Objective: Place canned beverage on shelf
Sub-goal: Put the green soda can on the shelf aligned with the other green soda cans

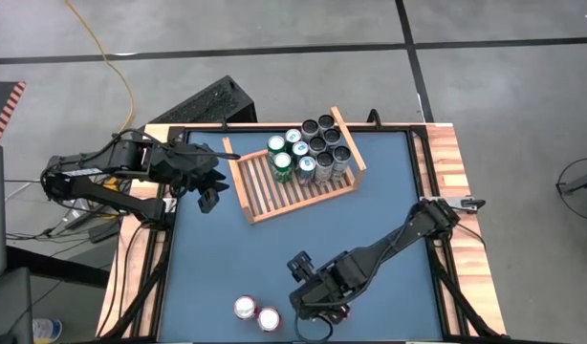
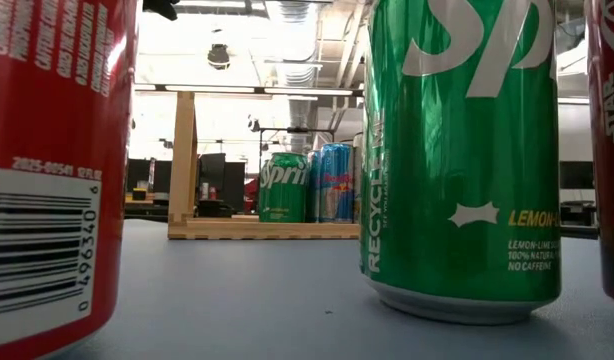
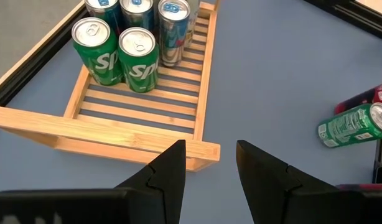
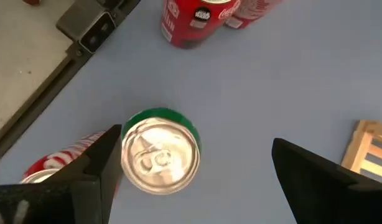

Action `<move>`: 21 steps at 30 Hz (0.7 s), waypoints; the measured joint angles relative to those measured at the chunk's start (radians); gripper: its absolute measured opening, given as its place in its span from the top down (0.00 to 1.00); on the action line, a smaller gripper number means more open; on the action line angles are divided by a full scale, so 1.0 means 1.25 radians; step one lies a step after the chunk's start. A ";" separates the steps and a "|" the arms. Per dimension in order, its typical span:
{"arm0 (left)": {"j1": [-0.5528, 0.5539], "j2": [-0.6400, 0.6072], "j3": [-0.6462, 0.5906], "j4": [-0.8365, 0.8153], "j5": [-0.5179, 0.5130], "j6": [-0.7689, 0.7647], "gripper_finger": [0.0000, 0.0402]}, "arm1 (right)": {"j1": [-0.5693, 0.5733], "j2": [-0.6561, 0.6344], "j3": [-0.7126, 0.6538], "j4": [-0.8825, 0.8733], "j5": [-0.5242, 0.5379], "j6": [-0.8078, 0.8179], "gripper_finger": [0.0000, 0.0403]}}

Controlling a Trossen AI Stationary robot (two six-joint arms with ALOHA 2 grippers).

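Note:
A green canned beverage [image 4: 160, 155] stands upright on the blue table near its front edge; in the low view it shows as the green can [image 2: 462, 150]. My right gripper [image 4: 197, 168] hangs open over it, pointing steeply down, with one finger close beside the can's rim and the other far off. The wooden shelf [image 1: 265, 191] lies at the table's far middle, with several cans [image 1: 308, 153] standing in its far right part. My left gripper [image 3: 209, 168] waits open above the table next to the shelf's left corner, with nothing between its fingers. My right gripper has one finger [image 4: 110, 162] right beside the green can's top rim [image 4: 125, 155]. I cannot tell whether it touches. The can stands upright on the table.
Two red cans [image 1: 246, 308] [image 1: 269, 319] stand at the front edge, left of my right gripper. Another red can [image 4: 60, 165] stands just beside the finger that is near the green can. Bare blue table [image 1: 274, 248] lies between the front cans and the shelf.

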 joint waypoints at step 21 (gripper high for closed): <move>0.000 0.000 0.000 -0.002 0.001 0.003 0.68 | -0.001 0.000 -0.145 0.085 -0.034 -0.030 0.19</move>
